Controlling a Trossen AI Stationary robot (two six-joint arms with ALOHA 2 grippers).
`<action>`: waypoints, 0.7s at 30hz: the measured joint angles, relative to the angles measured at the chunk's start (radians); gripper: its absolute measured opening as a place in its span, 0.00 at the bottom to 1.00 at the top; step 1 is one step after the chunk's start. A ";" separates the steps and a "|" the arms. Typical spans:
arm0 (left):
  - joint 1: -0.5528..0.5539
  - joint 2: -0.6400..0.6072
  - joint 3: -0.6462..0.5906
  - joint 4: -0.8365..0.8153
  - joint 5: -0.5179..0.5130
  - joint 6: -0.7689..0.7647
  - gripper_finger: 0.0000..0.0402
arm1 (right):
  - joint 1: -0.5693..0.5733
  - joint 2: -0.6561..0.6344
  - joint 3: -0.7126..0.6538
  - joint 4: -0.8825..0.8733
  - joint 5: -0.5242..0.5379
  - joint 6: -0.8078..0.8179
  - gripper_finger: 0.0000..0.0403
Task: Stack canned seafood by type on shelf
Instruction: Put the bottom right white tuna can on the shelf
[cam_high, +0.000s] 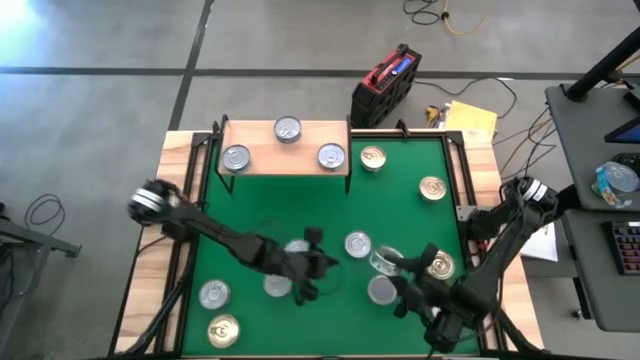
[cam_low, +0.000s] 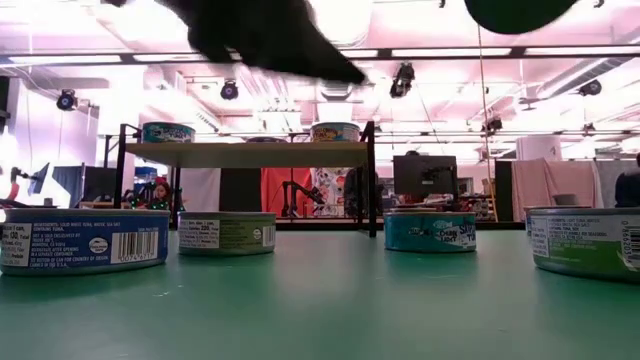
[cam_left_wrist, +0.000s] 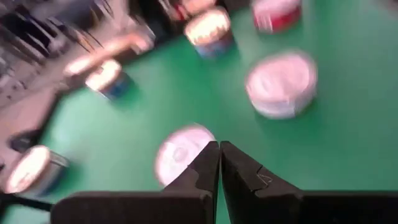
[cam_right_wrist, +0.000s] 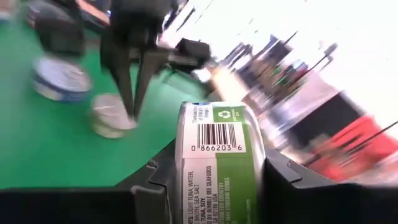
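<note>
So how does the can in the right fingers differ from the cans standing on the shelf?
The green-label can is held on edge between the right gripper fingers, barcode showing; the three shelf cans lie flat, lids up. The held can is off the green mat; the shelf cans rest on the wooden shelf. All are small round tins.

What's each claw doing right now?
Left claw: closed, empty, above the mat.
Right claw: closed on a green-label tin.
</note>
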 joint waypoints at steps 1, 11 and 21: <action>-0.009 -0.048 -0.042 0.041 -0.005 -0.001 0.00 | -0.002 0.012 -0.003 0.006 0.027 -0.058 0.31; -0.039 -0.340 -0.310 0.216 0.002 -0.023 0.00 | -0.078 0.157 0.032 0.058 0.190 -0.431 0.31; -0.043 -0.442 -0.403 0.218 -0.184 0.019 0.00 | -0.120 0.096 0.090 -0.003 0.174 -0.158 0.31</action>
